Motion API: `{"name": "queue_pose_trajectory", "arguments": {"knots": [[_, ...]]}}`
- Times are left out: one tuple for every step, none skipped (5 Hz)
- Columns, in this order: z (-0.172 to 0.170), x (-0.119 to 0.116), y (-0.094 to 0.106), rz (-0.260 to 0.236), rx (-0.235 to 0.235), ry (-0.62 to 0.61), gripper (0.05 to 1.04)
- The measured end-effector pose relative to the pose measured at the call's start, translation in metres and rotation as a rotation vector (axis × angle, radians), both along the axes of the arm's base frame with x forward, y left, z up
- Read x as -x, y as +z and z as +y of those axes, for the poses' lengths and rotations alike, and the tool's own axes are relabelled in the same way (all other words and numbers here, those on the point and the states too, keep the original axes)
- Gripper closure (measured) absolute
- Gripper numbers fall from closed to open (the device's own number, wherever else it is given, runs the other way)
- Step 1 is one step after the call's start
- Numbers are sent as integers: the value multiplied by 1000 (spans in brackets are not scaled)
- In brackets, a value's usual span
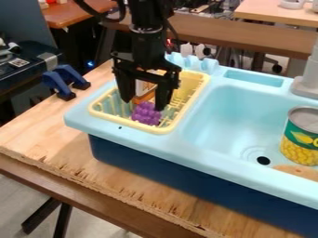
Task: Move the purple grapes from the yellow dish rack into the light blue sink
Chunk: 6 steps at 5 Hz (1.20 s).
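Note:
My gripper (145,103) hangs over the yellow drying rack (190,103) at the left of the light blue toy sink, its two fingers spread apart. Purple grapes (146,114) lie in the rack, just below and between the fingertips. An orange and white item (144,93) is behind the grapes, partly hidden by the fingers. A can with corn on its label (301,135) stands in the sink basin (225,116) at the right.
A grey faucet (307,76) rises at the basin's right back edge. Blue clamps (62,81) grip the wooden table (37,123) left of the sink. A brown round item (297,171) lies by the can.

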<state>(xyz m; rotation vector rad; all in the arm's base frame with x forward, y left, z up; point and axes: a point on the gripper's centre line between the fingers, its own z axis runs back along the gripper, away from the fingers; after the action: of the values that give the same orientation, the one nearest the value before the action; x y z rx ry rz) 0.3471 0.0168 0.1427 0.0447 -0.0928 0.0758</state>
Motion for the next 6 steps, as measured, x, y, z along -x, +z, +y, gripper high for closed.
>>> {"name": "queue_pose_trajectory", "arguments": {"knots": [[3,-3,-2,-10,1,21,76],[3,-4,-9,-7,17,21,76],[2,-5,-25,41,23,22,76],[7,-5,-37,74,25,43,76],[9,-5,-43,97,27,53,126],[9,-6,-43,91,30,47,205]]}}
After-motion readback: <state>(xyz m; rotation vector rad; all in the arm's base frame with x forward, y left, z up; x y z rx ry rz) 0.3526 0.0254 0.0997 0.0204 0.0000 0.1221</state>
